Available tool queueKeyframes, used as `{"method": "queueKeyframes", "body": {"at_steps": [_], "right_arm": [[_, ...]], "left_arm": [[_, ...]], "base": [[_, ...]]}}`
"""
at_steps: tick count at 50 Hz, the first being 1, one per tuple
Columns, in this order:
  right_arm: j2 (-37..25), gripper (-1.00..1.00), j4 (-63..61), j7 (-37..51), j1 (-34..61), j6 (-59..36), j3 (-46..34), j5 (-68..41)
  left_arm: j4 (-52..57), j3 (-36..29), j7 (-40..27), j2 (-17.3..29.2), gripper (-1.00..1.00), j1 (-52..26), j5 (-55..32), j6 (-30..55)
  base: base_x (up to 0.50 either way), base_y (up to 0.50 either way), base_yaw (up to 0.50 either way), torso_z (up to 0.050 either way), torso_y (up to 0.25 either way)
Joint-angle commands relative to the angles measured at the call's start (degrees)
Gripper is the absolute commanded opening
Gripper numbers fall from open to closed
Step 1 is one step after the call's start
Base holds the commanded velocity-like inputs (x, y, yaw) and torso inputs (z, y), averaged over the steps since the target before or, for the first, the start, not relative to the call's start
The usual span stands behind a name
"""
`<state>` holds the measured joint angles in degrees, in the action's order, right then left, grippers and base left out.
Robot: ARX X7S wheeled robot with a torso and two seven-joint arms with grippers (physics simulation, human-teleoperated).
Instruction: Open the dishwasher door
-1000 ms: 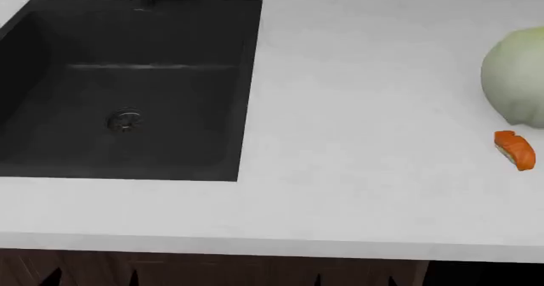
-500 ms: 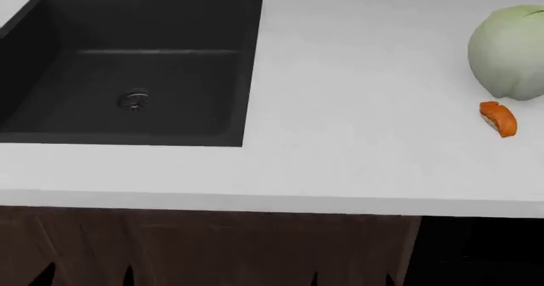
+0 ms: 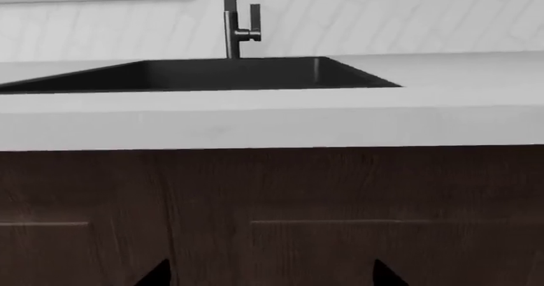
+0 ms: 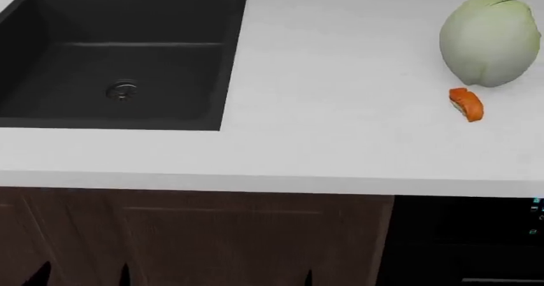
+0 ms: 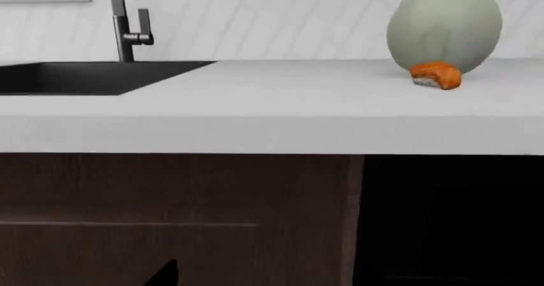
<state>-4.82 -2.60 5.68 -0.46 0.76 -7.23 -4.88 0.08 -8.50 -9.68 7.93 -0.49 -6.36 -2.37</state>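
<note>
Over the last second the head view had swung down and to the right of the sink (image 4: pixel 119 57), so that the cabbage (image 4: pixel 488 41) and the orange morsel (image 4: pixel 465 104) beside it slid leftward and a strip of the dishwasher door (image 4: pixel 463 241) came into sight under the counter (image 4: pixel 340 139), right of the sink and just beside the brown cabinet door (image 4: pixel 213 238). This suggested the robot was only then lining up on its target, the door apparently closed with no handle clearly visible. Neither pincer showed plainly in any view, only dark tips at the wrist views' edges, so their opening and any hold could not be told
</note>
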Motion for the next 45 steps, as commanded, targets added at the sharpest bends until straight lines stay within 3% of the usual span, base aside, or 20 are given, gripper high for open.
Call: {"method": "queueKeyframes", "body": {"at_steps": [1, 27, 41, 43, 45], "right_arm": [[-0.9, 1.00, -0.6, 0.7, -0.1, 0.2, -0.8, -1.1], [-2.3, 1.00, -1.1, 2.2, -0.3, 0.8, -2.6, -2.4], [-2.8, 1.00, -0.7, 3.0, 0.0, 1.0, -3.3, -2.9], [-2.8, 1.00, -0.8, 3.1, 0.1, 1.0, -3.4, -3.0], [-2.9, 1.00, -0.6, 3.2, 0.1, 1.2, -3.5, -3.1]], "left_arm": [[0.9, -0.4, -0.8, 0.4, 1.00, 0.2, -0.4, -0.1], [1.0, -1.0, -1.5, 1.4, 1.00, 0.3, -1.9, -0.9], [0.8, -1.1, -2.1, 1.5, 1.00, 0.1, -2.9, -1.1], [1.1, -1.3, -3.6, 1.6, 1.00, -0.9, -2.2, 3.1], [1.5, -1.1, -3.3, 1.7, 1.00, -0.6, -2.7, 2.2]], "base": [[0.00, -0.50, 0.00, 0.000, 0.000], [0.00, -0.49, 0.00, 0.000, 0.000], [0.00, 0.00, 0.00, 0.000, 0.000], [0.00, 0.00, 0.00, -0.025, 0.000], [0.00, 0.00, 0.00, -0.050, 0.000]]}}
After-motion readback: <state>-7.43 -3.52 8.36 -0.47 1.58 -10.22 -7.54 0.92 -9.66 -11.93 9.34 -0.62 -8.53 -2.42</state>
